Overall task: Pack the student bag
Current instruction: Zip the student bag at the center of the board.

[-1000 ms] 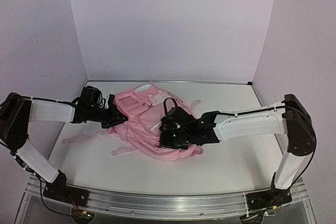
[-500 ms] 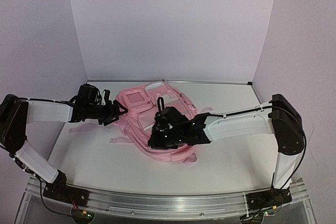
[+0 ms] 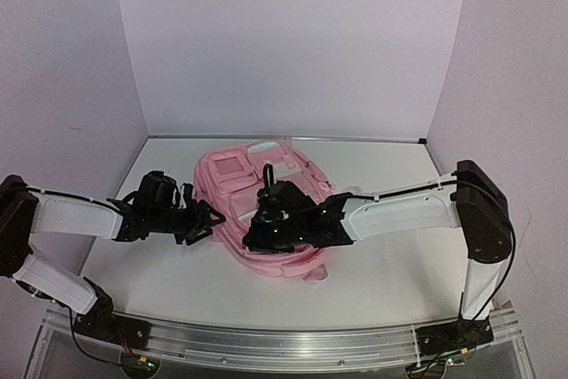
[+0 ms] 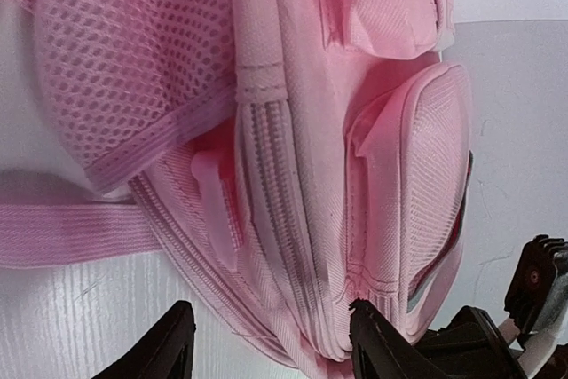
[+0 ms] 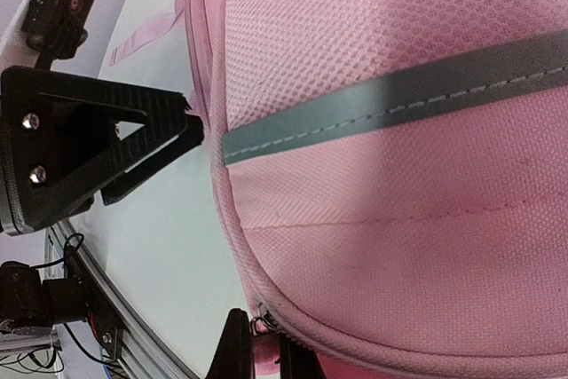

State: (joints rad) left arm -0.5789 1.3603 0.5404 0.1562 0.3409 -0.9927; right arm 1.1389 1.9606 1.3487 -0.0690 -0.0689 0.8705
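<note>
Currently left gripper [image 4: 271, 335] sits with jaws spread beside the student bag [image 3: 232, 170] at centre frame, right gripper [image 5: 257, 348] clamped on its zip edge, bottom centre of the right wrist view.

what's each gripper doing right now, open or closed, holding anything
Left gripper: open, fingers either side of the lower edge of the large pink fabric backpack, not clamped.
Right gripper: closed, pinching the backpack at its zip seam.

Overhead looks down; wrist cameras crowd the bag [image 3: 232, 185].
</note>
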